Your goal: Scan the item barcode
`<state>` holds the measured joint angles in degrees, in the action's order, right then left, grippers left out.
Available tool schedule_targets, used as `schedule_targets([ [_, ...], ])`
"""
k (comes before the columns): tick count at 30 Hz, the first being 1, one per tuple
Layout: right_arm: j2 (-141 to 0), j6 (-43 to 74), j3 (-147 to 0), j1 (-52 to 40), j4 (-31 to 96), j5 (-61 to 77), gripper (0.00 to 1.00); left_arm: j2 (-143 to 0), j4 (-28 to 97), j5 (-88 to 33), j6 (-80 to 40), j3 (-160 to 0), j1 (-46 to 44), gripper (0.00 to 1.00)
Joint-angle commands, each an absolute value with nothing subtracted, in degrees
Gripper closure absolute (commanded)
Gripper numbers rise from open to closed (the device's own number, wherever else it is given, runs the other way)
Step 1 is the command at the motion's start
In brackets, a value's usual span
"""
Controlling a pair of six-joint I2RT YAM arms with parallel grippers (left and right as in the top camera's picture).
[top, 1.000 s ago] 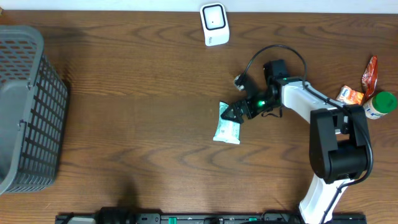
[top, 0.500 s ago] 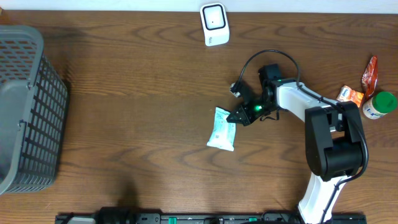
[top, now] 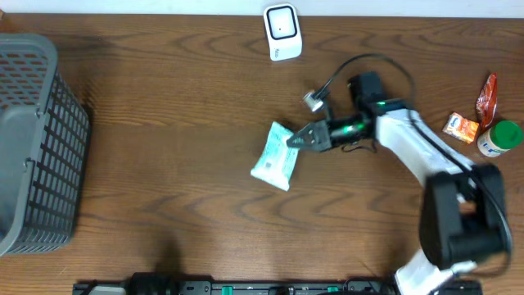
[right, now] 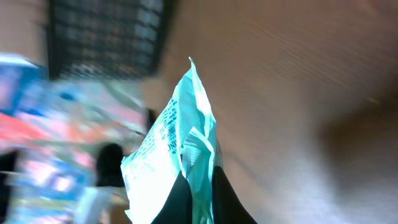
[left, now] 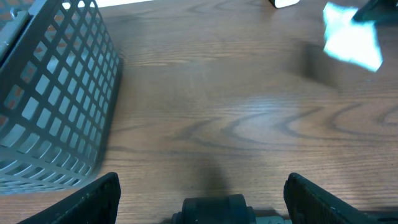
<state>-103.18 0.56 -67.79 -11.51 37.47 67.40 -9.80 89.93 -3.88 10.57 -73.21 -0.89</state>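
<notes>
Packet pinched, carry step in hand — scanner's next.
My right end effector (top: 296,139) is clamped on one edge of the pale green packet (top: 273,156), over the middle of the desk (top: 180,123). The white scanner (top: 282,31) sits at the far edge — I judge the barcode face must turn toward it.

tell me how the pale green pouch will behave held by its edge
The pouch is probably soft: its film creases where the right gripper pinches its edge. Likely light, since that pinch alone carries it. Smooth film may slip.
</notes>
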Motion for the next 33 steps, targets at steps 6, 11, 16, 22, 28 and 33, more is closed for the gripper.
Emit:
schedule_targets([
  [6, -90.7, 17.9, -68.6, -9.7, 37.5, 70.6, 0.99, -9.7, 90.0, -3.4, 11.1, -73.3, -1.1, 0.16],
  [11, -83.9, 21.1, -68.6, -9.7, 37.1, 66.5, 0.99, -9.7, 90.0, -3.4, 11.1, -73.3, -1.1, 0.16],
  [16, -83.4, 18.8, -68.6, -11.2, 31.8, 44.5, 0.99, -9.7, 90.0, -3.4, 11.1, -73.3, -1.1, 0.16],
  [22, -84.5, 11.7, -68.6, -16.3, 11.3, 14.8, 0.98, -9.7, 90.0, -3.4, 11.1, -73.3, -1.1, 0.16],
  [28, -90.7, 11.4, -68.6, -17.2, -11.9, 1.1, 0.98, -9.7, 90.0, -3.4, 11.1, -73.3, -1.1, 0.16],
  [33, -100.4, 5.9, -68.9, -17.3, -30.3, -3.9, 0.98, -9.7, 90.0, -3.4, 11.1, -73.3, -1.1, 0.16],
])
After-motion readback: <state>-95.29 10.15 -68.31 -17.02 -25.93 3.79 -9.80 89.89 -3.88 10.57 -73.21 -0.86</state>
